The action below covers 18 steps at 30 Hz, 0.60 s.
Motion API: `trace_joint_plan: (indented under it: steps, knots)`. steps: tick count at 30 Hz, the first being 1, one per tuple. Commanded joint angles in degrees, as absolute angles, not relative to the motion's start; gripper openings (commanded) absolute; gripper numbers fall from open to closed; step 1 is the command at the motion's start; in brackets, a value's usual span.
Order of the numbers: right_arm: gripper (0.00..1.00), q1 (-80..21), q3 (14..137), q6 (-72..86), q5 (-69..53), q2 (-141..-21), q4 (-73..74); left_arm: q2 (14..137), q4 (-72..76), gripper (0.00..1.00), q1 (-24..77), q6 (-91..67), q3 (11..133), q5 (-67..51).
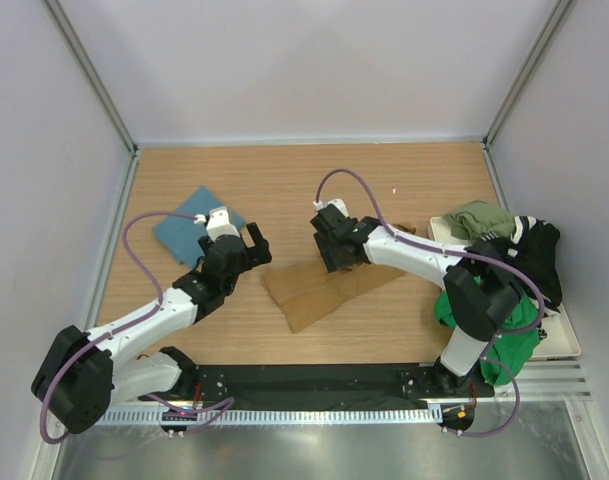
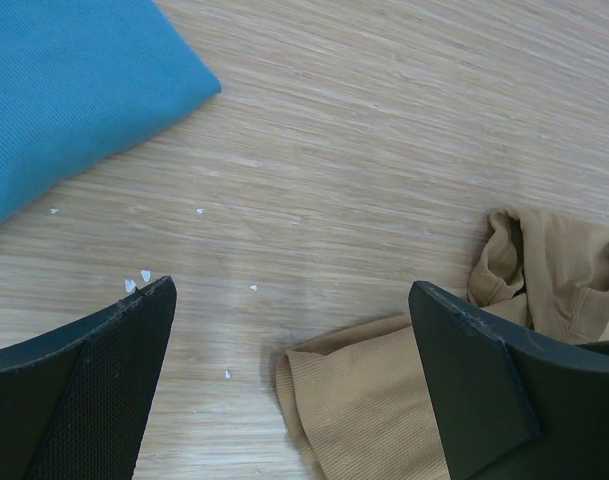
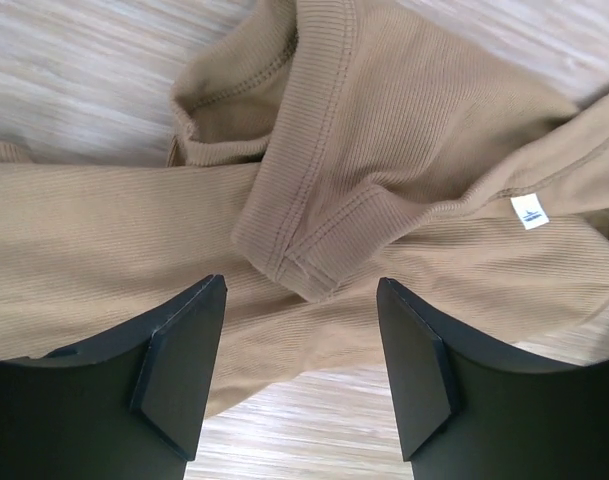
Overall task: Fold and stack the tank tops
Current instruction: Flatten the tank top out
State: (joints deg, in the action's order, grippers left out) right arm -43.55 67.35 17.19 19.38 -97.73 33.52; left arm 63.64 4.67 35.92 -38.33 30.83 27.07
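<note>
Where the right arm (image 1: 474, 300) rose from the near edge of the wooden surface (image 1: 404, 180), a heap of unfolded tank tops crowded close against it. A green one (image 1: 509, 340) draped over a white tray (image 1: 569, 345) lay nearest, a black one (image 1: 539, 250) lay beyond it, and an olive one (image 1: 479, 218) sat at the tray's far end. Both that heap and the tan tank top lay close to the right arm.

Mid-surface lay the tan tank top (image 1: 324, 290), flat at its near end and rumpled toward the right jaws. In the right wrist view a hemmed fold was turned back over the ribbed cloth (image 3: 404, 130), with a small white label (image 3: 529, 212) showing. Farther back on the left, well apart from the tan one, lay the teal tank top (image 1: 189, 235), folded into a neat square.

The left jaws stood wide open over bare wood between the two tops, where a few white specks (image 2: 144, 275) were scattered. They gripped nothing, though one finger (image 2: 484, 390) overlapped the tan top's edge (image 2: 374, 400). The right jaws were also spread, directly above the tan top's rumpled part and empty. Whether their tips touched the cloth could not be told.
</note>
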Motion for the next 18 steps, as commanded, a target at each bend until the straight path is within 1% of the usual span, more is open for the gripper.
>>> trace_joint_plan:
  steps: [1, 4, 7, 10, 12, 18]
  knots:
    - [0.68, -47.7, 69.6, 12.6, 28.7, -95.3, 35.4, 63.6, 7.1, 1.0, 35.8, -37.2, 33.2, 26.8]
    - [0.69, -50.2, 70.1, 8.9, 32.9, -95.6, 36.2, 64.1, 6.9, 1.0, 35.7, -37.3, 33.3, 27.1]
    - [0.63, -51.7, 70.6, 2.7, 32.8, -97.6, 35.9, 64.2, 6.9, 0.99, 35.8, -37.4, 33.5, 26.6]
    - [0.55, -52.0, 72.2, -1.1, 32.2, -100.7, 36.5, 64.4, 6.8, 1.0, 35.8, -37.3, 33.7, 26.6]
    - [0.52, -52.5, 72.9, -3.4, 31.3, -102.1, 36.5, 64.4, 6.8, 1.0, 35.8, -37.2, 33.6, 26.7]
    - [0.49, -52.7, 76.1, -5.7, 35.6, -108.2, 40.5, 64.0, 6.2, 0.99, 35.8, -37.3, 33.8, 26.9]
